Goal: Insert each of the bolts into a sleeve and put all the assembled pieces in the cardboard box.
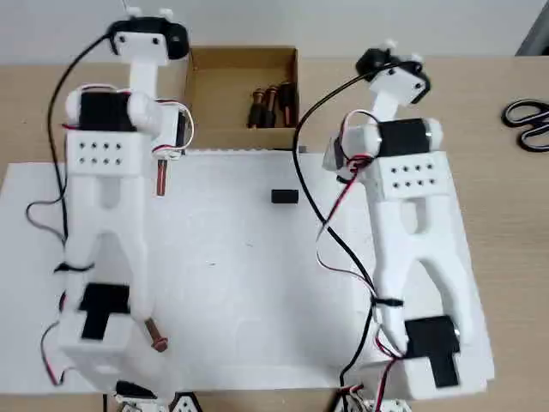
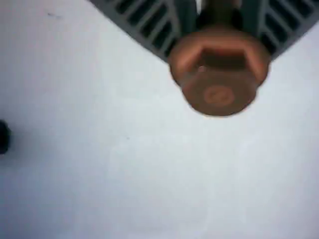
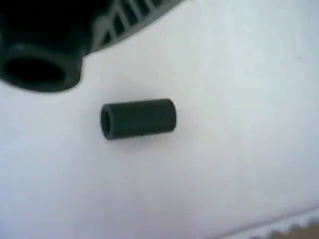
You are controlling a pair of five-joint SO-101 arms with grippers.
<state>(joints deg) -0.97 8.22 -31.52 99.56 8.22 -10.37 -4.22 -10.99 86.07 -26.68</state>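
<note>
Holding: left pincer [image 2: 218,20] clamped on copper hex-head bolt [image 2: 219,74].
Right pincer [image 1: 334,160]: grips black tubular sleeve [image 3: 39,69].
Advice: align shank with bore, then push straight.

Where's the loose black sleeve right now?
In the high view, the loose sleeve lies on the white sheet between the left arm and the right arm, just short of the cardboard box.

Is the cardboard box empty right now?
No, the cardboard box has several copper-coloured bolts lying together inside it.
</note>
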